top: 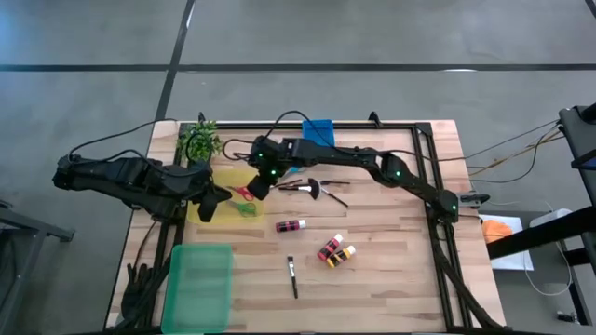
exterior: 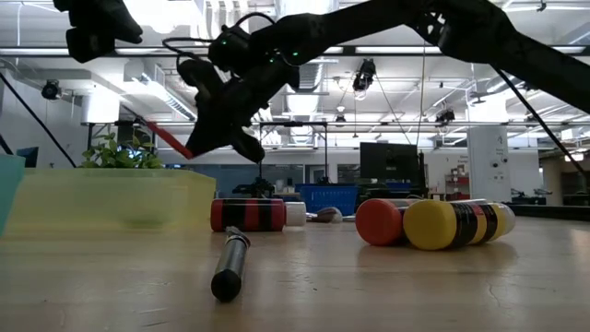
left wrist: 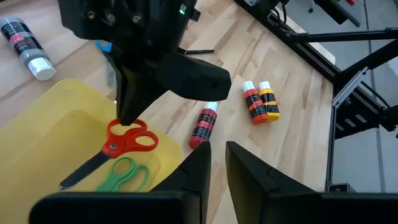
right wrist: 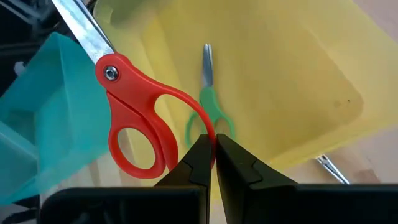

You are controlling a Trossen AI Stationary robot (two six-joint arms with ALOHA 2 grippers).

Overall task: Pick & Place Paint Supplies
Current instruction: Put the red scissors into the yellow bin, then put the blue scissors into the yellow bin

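Note:
My right gripper reaches in from the table's right and hangs over the yellow tray, shut on the red-handled scissors. Green-handled scissors lie flat on the tray's floor below. My left gripper waits at the tray's left side, empty, its fingers a narrow gap apart. A red-and-black paint bottle lies on its side on the wood. A red one and an orange one lie farther right. One dark brush lies nearer, and others lie right of the tray. My right gripper pinches the rim of one red finger loop between its two fingers. The fingers come from above, slanting down from the table's right. The scissors are lifted clear of the tray, tilted, with the steel blades pointing away from the fingers toward the table's left.
A green bin sits at the near-left corner, below the tray. A small potted plant stands at the far-left corner, and a blue object lies at the far edge. A black frame rail runs along the right side. Bare wood lies near right.

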